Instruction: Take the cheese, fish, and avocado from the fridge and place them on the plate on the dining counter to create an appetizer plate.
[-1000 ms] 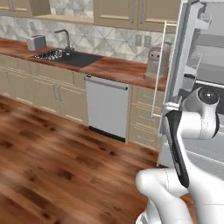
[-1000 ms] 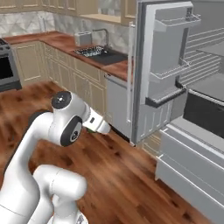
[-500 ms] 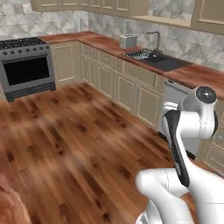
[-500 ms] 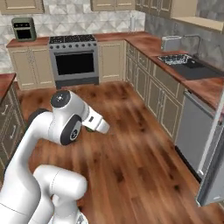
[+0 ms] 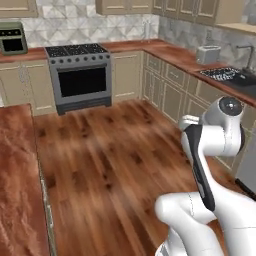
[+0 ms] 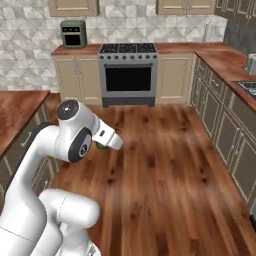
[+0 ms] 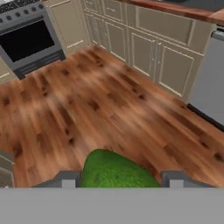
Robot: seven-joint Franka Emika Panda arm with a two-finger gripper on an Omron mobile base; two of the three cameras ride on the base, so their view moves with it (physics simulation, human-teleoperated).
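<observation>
Carrying the avocado [image 7: 114,171], the gripper [image 7: 118,178] is closed on the fruit, whose green bulk sits between the two dark finger tips at six o'clock in the hand view. From the right base view a sliver of green shows beneath the white hand at about nine o'clock. That points to a haul under way. The dining counter [image 5: 17,185] lies at eight o'clock in the left base view. Placing the avocado remains.

White arm [image 5: 210,150], dark joints
</observation>
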